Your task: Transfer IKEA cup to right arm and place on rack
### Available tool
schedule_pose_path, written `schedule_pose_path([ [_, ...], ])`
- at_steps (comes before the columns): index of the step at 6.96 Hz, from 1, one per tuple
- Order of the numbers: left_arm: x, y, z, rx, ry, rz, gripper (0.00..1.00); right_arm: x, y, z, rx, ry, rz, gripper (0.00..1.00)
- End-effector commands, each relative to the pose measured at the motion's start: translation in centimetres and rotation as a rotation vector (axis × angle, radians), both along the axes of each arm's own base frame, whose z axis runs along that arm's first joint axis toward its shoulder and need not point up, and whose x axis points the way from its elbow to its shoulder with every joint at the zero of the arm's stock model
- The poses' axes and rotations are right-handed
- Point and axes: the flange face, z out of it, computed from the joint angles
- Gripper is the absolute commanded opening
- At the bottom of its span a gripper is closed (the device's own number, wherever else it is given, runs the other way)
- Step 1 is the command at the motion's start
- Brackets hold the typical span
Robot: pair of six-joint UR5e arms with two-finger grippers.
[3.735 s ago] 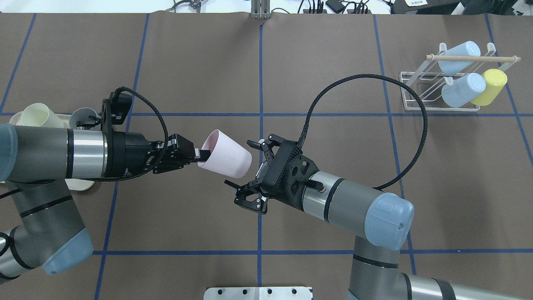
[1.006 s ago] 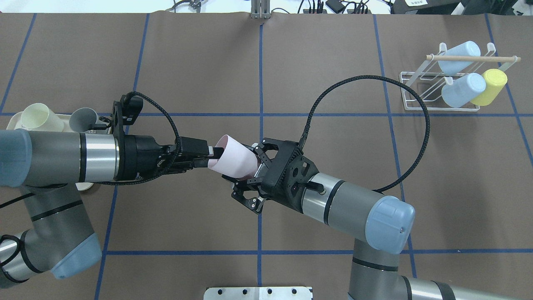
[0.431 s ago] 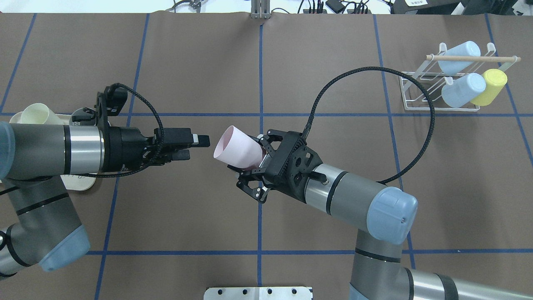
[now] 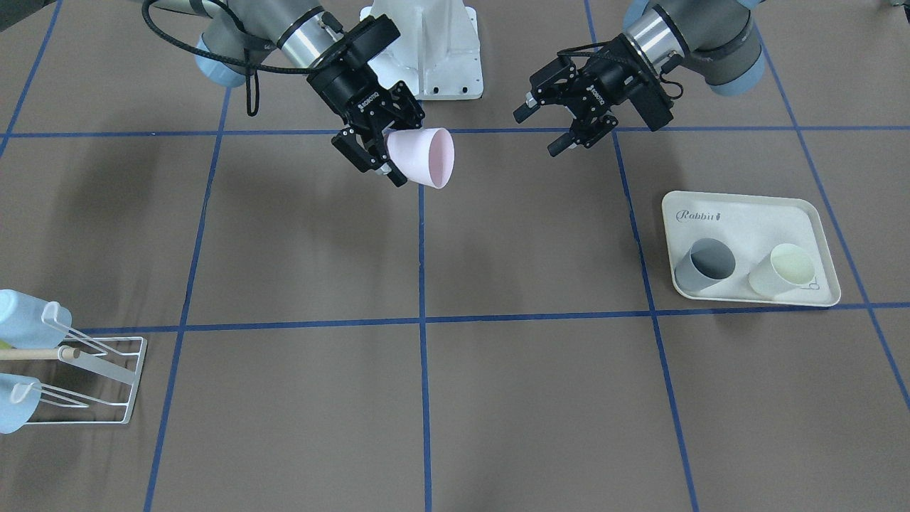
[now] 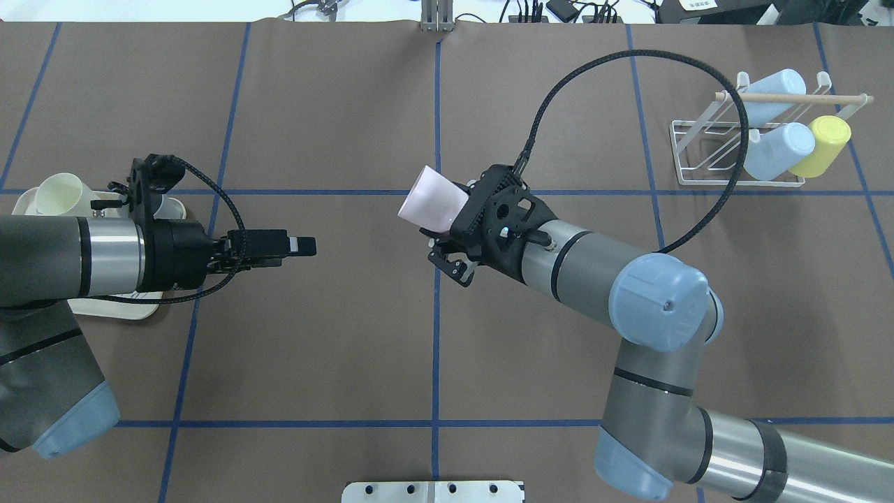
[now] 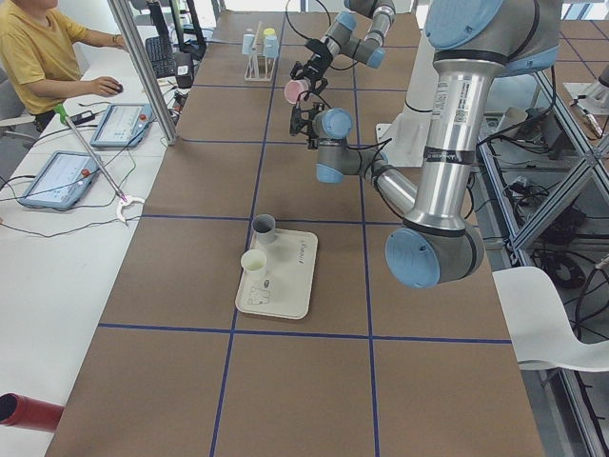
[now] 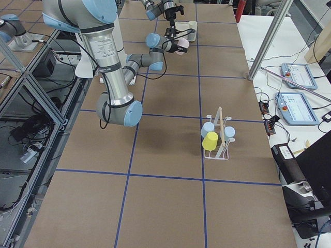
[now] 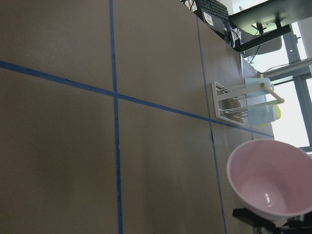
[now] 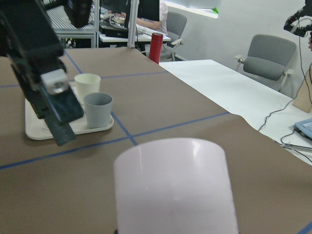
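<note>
On the overhead view, the pink cup hangs off the brown table close to its centre. It is tipped on its side with its mouth facing about 10 o'clock. The right gripper is clamped across the cup's base end, one finger on each side of it. The left wrist view looks straight into the cup's mouth at a smooth pink inside. The left gripper sits at 9 o'clock from the cup and well apart from it; its fingers are spread and grip nothing. The rack stands toward 2 o'clock from the table's centre with a wooden rod through its top. It carries two light blue cups and a yellow cup, all hung at a slant on its prongs. At 9 o'clock, partly under the left arm, lies a cream tray. It holds a grey cup and a pale cream cup, both upright with mouths up, side by side and apart.
</note>
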Motion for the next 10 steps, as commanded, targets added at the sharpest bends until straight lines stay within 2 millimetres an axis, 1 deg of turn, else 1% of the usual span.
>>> schedule_pose_path([
  [1,-0.2,-0.2,0.5,0.006,-0.013,-0.008,1.00,2.8,-4.8,2.2,0.007,0.243,0.061,0.00],
  [2,-0.2,-0.1,0.6,0.006,-0.013,-0.008,1.00,4.0,-6.6,3.3,-0.050,0.351,0.085,0.00],
  [3,-0.2,-0.2,0.6,0.003,-0.014,-0.010,1.00,5.4,-7.4,4.1,-0.128,0.478,0.100,0.00],
  [4,-0.2,-0.2,0.6,0.003,-0.014,-0.010,1.00,8.0,-7.9,3.9,-0.177,0.565,0.120,0.00],
  [5,-0.1,-0.2,0.7,0.004,-0.015,-0.010,1.00,10.2,-9.2,4.3,-0.114,0.737,0.096,0.00],
  [6,-0.1,-0.2,0.7,0.002,-0.015,-0.011,1.00,12.7,-11.0,5.5,-0.054,0.905,0.076,0.00],
  [7,-0.2,-0.2,0.6,0.003,-0.014,-0.011,1.00,14.5,-12.3,6.8,0.004,1.066,0.049,0.00],
  [8,-0.2,-0.2,0.6,0.004,-0.013,-0.011,1.00,15.8,-12.9,8.3,0.115,1.275,0.006,0.00],
  [10,-0.2,-0.2,0.6,0.004,-0.012,-0.013,1.00,17.9,-12.8,13.7,0.193,1.536,-0.060,0.00],
])
